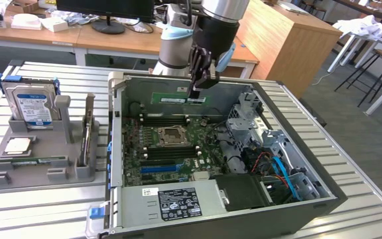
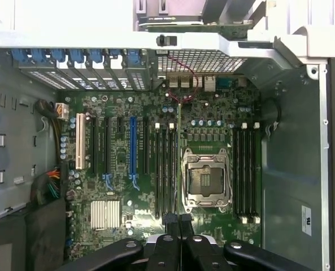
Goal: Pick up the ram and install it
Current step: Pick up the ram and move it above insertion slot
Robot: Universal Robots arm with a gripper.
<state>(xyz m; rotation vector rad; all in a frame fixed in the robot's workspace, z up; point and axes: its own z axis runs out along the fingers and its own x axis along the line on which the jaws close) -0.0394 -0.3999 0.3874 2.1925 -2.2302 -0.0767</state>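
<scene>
The ram (image 1: 174, 98) is a long green stick hanging level above the far part of the open computer case (image 1: 115, 149). My gripper (image 1: 196, 92) is shut on its end toward the exterior view's right, pointing down. In the wrist view the ram (image 2: 179, 158) appears edge-on as a thin line running out from between my black fingertips (image 2: 171, 221). It hangs over the motherboard (image 2: 116, 186), between the black memory slots (image 2: 164, 166) and the CPU socket (image 2: 206, 180).
More black memory slots (image 2: 246, 169) lie on the socket's other side. A grey fixture (image 1: 38, 172) at the exterior view's left holds a hard drive (image 1: 33, 107), a chip (image 1: 18, 145) and another green stick (image 1: 28, 161). The power supply (image 1: 171, 201) and blue cables (image 1: 280, 169) fill the case's near side.
</scene>
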